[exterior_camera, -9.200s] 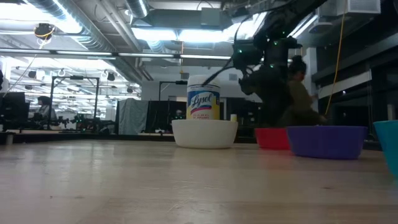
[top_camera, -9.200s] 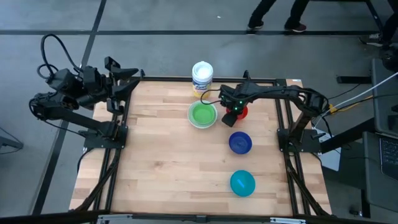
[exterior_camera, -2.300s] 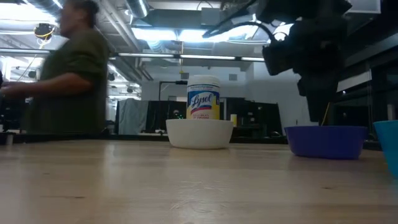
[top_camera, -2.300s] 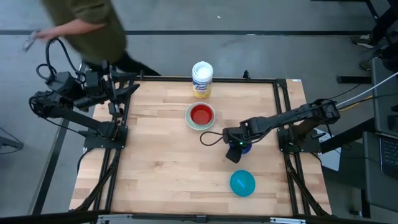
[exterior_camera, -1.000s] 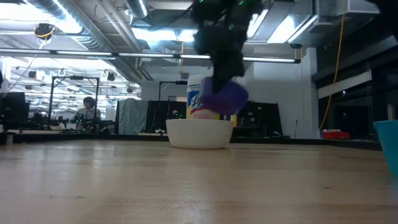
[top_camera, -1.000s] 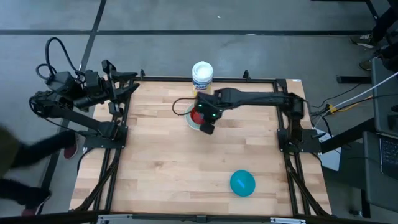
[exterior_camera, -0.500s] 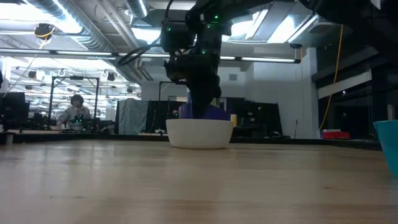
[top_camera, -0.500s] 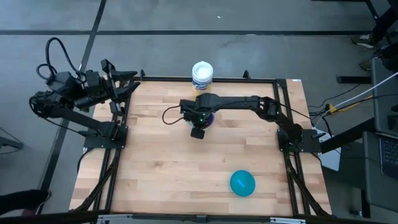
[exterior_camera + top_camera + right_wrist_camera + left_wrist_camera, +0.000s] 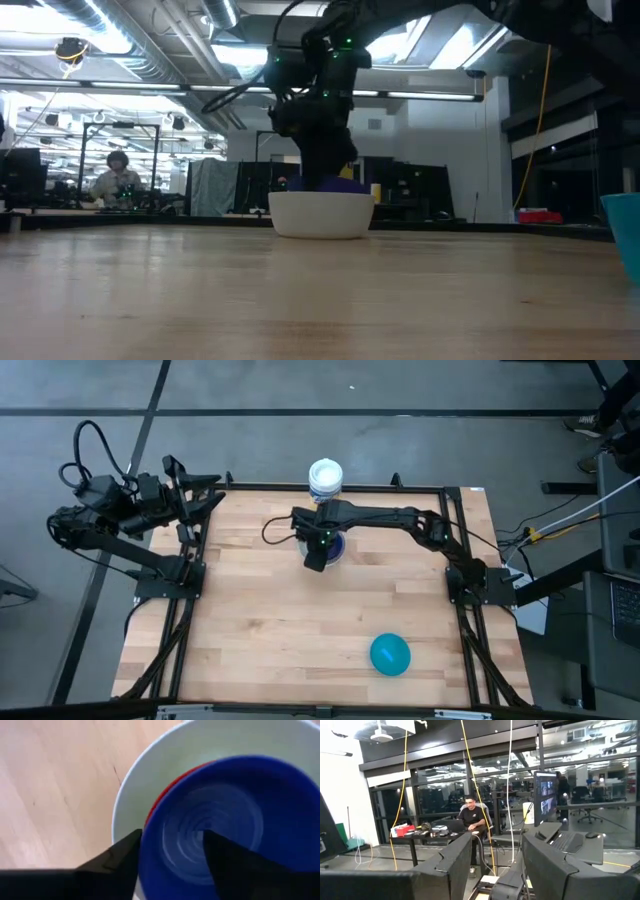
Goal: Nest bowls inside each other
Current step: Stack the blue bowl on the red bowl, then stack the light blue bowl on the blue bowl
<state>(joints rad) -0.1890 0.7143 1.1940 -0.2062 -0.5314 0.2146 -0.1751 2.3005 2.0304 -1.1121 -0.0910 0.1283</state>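
A white bowl stands at the table's far middle. A red bowl sits inside it, and a dark blue bowl sits inside the red one. My right gripper points down over this stack, open, with one finger outside the blue bowl's rim and one inside. A teal bowl rests alone, near right. My left gripper waits open beyond the table's far left corner. My right gripper stands open astride the blue bowl's rim, coming from above. I cannot tell whether either finger touches the rim. The blue bowl rests in the red bowl, close to level.
A white-lidded cylindrical container stands just behind the bowl stack at the far edge. Bare wood lies across the table's middle and left. The teal bowl shows at the low view's right border.
My right gripper has carried the blue bowl a little toward the table's left and down. The bowl hung tilted above the white bowl a second ago. It now sits down inside the stack, with only a sliver above the white rim.
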